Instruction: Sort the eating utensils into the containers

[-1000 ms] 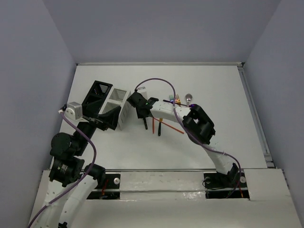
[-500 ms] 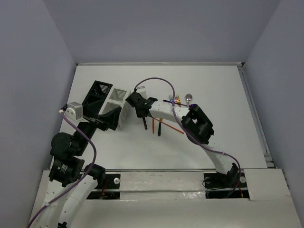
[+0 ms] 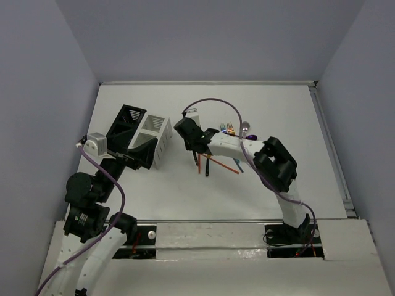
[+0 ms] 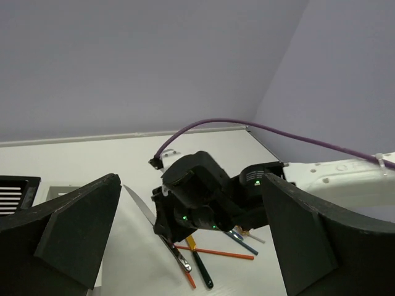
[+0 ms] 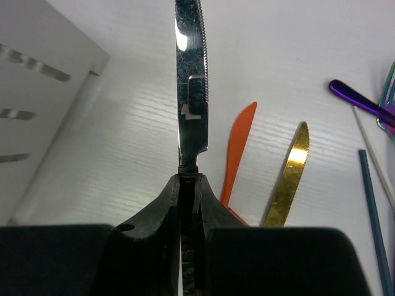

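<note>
Beside the white caddy [image 3: 159,140], your right pincer [image 5: 188,180] has swung slightly rightward, away from it, clamped tight on the knife [image 5: 190,92]: slim polished steel, serrated edge, blade tilted upward. The drop into the caddy is yet to come. Your left pincer [image 4: 190,185] gapes wide, empty.

Caddies: left caddy [image 3: 126,123] and right caddy [image 3: 155,131] side by side, left on the surface [image 3: 278,179].
Knife [image 5: 190,92]: in right end effector [image 5: 188,182] — between right caddy and loose utensils [image 3: 223,164].
</note>
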Motion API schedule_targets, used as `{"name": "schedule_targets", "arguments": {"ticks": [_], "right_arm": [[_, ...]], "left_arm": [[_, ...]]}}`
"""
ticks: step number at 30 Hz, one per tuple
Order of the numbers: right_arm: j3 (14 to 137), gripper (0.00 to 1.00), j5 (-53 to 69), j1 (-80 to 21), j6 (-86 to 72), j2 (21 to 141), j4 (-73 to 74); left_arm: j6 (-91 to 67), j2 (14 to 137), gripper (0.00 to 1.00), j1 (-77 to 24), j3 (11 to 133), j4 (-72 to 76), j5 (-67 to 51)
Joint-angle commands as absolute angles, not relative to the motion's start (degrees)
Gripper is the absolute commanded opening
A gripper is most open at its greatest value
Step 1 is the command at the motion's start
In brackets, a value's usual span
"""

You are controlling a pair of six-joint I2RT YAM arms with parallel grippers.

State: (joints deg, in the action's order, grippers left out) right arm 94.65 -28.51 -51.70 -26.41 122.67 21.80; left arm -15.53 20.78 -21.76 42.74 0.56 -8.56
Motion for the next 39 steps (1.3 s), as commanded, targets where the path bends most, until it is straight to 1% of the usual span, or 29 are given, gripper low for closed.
{"name": "schedule_targets", "arguments": {"ticks": [1,5,10,14,15,17,21,22,28,29,32,33,36,39], "right_arm": [[88.5,0.0,-27.2,-51.5,-24.3,110.3,9.0],[84.9,0.0,-24.7,-51.5,-21.7,103.8,4.8],[85.2,0.0,-18.7,-51.5,-17.3,97.9,1.0],[84.7,0.0,-14.6,-52.6,-16.3,96.1,-8.6],[86.4,0.0,-14.5,-53.2,-15.0,97.4,-9.7],[91.5,0.0,-13.4,-53.9,-13.5,99.8,-11.3],[99.5,0.0,-7.7,-54.4,-13.6,108.6,-15.2],[104.0,0.0,-6.4,-54.4,-13.7,112.9,-15.9],[120.1,0.0,-4.7,-54.4,-12.7,127.1,-23.5],[126.4,0.0,-4.8,-54.4,-12.5,132.0,-23.8],[137.5,0.0,-4.5,-54.4,-12.0,138.8,-24.3],[139.1,0.0,-4.4,-54.4,-12.1,142.2,-24.8],[141.9,0.0,-5.4,-54.4,-11.8,145.9,-27.8],[140.1,0.0,-6.4,-54.4,-10.4,146.0,-28.8]], "left_arm": [[-15.6,21.2,0.99,-22.1,43.2,4.2,-9.0],[-15.5,20.5,0.99,-21.5,42.8,4.6,-7.9],[-15.8,20.5,0.99,-21.0,44.1,4.7,-5.2],[-16.3,17.3,0.99,-20.5,42.5,5.1,-1.6],[-16.3,16.3,0.99,-20.5,42.5,5.1,1.6],[-16.2,14.9,0.99,-20.5,43.1,4.8,4.0],[-16.4,12.8,0.99,-19.2,42.3,4.9,5.4],[-16.3,12.6,0.99,-19.2,42.2,4.4,5.8],[-16.1,12.0,0.99,-18.7,42.2,4.7,7.3],[-16.0,12.2,0.99,-18.7,42.3,4.6,7.4],[-15.8,12.6,0.99,-18.7,42.3,4.6,7.0],[-15.7,12.5,0.99,-18.7,42.3,4.6,6.8],[-15.5,12.6,0.99,-19.3,42.3,4.5,6.5],[-15.3,12.4,0.99,-19.3,42.2,4.2,6.4]]}}
